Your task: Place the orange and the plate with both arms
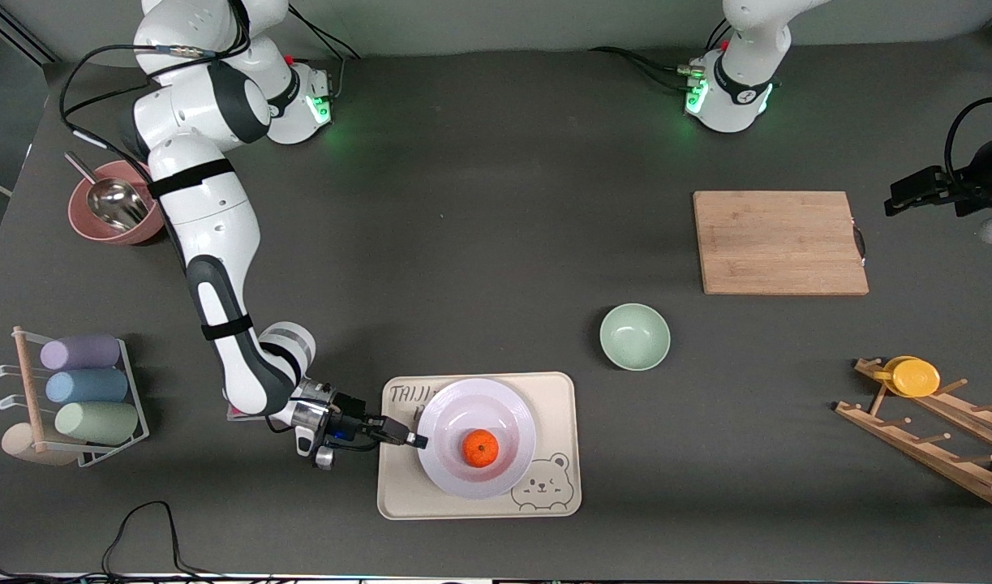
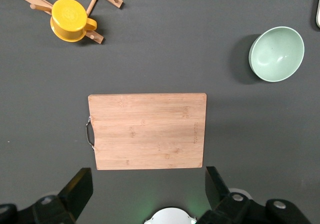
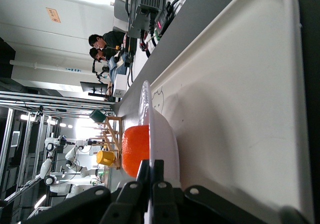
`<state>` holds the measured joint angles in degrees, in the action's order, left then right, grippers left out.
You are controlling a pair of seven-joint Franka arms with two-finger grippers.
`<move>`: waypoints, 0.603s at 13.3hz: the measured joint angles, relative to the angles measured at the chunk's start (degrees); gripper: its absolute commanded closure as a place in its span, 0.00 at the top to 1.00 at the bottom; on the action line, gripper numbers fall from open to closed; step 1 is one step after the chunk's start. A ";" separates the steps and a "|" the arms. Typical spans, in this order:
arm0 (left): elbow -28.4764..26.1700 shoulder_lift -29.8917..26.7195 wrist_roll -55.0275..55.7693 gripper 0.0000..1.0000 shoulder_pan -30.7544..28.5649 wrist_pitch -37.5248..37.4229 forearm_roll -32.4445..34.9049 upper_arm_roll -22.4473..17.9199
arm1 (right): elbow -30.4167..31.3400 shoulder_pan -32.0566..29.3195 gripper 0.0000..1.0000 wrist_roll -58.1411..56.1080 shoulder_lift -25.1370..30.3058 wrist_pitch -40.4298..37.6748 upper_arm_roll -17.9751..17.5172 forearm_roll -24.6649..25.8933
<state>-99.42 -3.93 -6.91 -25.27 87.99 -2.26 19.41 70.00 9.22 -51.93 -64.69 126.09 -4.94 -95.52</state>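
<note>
The pale lavender-white plate (image 1: 477, 438) rests on the cream bear-printed tray (image 1: 562, 487) near the front camera, with the orange (image 1: 480, 448) in its well. My right gripper (image 1: 418, 441) is shut on the plate's rim at the side toward the right arm's end of the table. In the right wrist view the fingers (image 3: 151, 176) pinch the rim of the plate (image 3: 162, 134), and the orange (image 3: 136, 149) sits just past them. My left gripper (image 1: 897, 199) is open and empty, held high at the left arm's end of the table, over the area beside the cutting board (image 2: 147, 130).
A mint-green bowl (image 1: 634, 336) stands between tray and cutting board (image 1: 779, 242). A wooden rack with a yellow cup (image 1: 913, 376) is at the left arm's end. A pink bowl with a metal scoop (image 1: 106, 212) and a rack of pastel cups (image 1: 82, 388) are at the right arm's end.
</note>
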 measured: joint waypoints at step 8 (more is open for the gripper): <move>-0.02 0.00 0.00 1.00 0.00 0.00 0.00 0.00 | -0.02 -0.17 0.56 0.55 0.37 -0.02 0.01 0.00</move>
<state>-99.44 -3.93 -6.91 -25.27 87.98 -2.26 19.41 69.98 9.05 -51.38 -64.33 126.07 -4.93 -95.52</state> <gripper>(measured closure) 0.000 0.458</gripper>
